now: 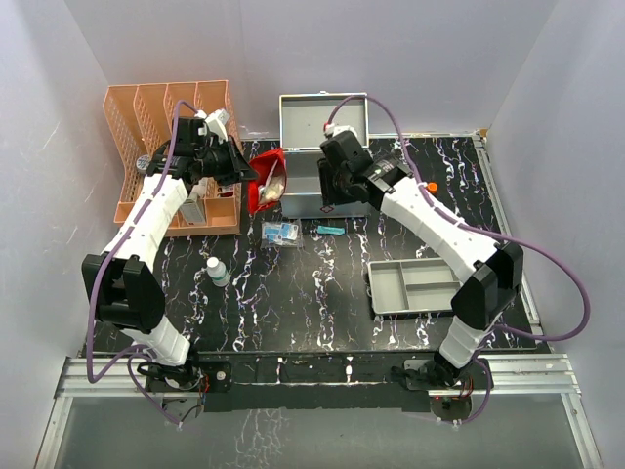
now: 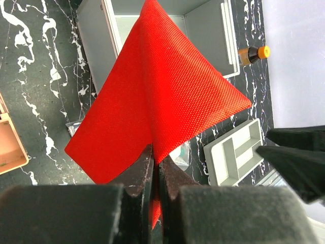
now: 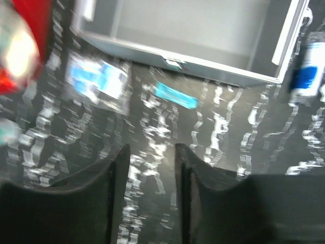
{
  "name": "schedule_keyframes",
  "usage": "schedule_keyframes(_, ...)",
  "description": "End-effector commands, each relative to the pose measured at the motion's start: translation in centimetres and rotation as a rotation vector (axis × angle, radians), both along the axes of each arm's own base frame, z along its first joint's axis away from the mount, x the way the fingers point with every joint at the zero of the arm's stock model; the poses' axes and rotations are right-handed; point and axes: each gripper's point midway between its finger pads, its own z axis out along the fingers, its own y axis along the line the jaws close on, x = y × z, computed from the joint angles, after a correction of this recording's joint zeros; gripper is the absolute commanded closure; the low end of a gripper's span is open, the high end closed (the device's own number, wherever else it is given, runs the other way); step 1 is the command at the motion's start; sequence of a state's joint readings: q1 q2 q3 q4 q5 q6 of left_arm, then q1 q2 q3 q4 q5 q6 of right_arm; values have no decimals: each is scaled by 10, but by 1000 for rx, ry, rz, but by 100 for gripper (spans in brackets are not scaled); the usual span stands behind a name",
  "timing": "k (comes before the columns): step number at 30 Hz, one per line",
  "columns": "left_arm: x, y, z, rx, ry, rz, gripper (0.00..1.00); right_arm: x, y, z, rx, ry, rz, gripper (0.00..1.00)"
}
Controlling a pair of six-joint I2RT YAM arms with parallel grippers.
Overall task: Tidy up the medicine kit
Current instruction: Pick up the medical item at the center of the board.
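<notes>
Top external view takes in the whole black, white-veined table [image 1: 322, 293]: the medicine kit [image 1: 303, 186], a silver-grey metal case, stands open at the rear centre with its lid upright. An orange lattice file organizer [image 1: 171, 147] stands to the kit's left and a shallow grey divided tray [image 1: 415, 286] lies near the right arm. A small white bottle [image 1: 217, 272] stands toward the left arm. The left gripper [image 1: 246, 174] holds a red pouch [image 1: 266, 181] just beside the kit's left wall, and the right gripper [image 1: 332, 200] hangs at the kit's front edge. Only the left wrist view shows the pouch's fine woven mesh, folded into a peak, with the jaws pressed together on its lower edge. It also shows an amber bottle with an orange cap [image 2: 252, 53] beyond the kit. The right wrist view, blurred, shows its jaws spread with bare table between them. Ahead lie a teal strip [image 3: 175, 95] and a blue-and-white packet [image 3: 99, 81] before the kit's clasped front wall.
</notes>
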State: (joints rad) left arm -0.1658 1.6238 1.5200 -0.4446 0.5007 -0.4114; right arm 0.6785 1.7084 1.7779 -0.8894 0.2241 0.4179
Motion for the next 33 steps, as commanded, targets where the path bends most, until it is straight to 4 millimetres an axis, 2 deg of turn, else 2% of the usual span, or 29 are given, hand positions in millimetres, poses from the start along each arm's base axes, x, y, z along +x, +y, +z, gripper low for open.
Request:
schedule_keyframes(1, -8, 2, 29, -13, -64, -3, 100, -4, -33, -45, -309, 19, 167, 56)
schedule_keyframes(3, -8, 1, 29, -15, -65, -6, 100, -3, -34, -58, -360, 27, 263, 51)
schedule_keyframes(4, -8, 1, 30, -17, -64, -9, 100, -1, -33, -71, -384, 46, 317, 49)
schedule_keyframes(7, -9, 0, 30, -23, -65, -16, 100, 0, -26, -95, -421, 56, 487, 31)
schedule_keyframes(8, -9, -1, 30, -25, -67, -19, 100, -1, -24, -100, -422, 55, 532, 29)
schedule_keyframes(13, -9, -2, 32, -29, -73, -24, 100, -2, -17, -123, -443, 31, 712, 31)
schedule_keyframes(23, -9, -5, 32, -46, -71, -34, 100, 8, -8, -167, -497, -13, 888, 37)
schedule_keyframes(29, -7, -5, 33, -54, -77, -31, 100, 20, -7, -191, -502, 1, 934, 42)
schedule_keyframes(33, -7, -6, 33, -55, -74, -31, 100, 33, -12, -199, -508, 3, 929, 43)
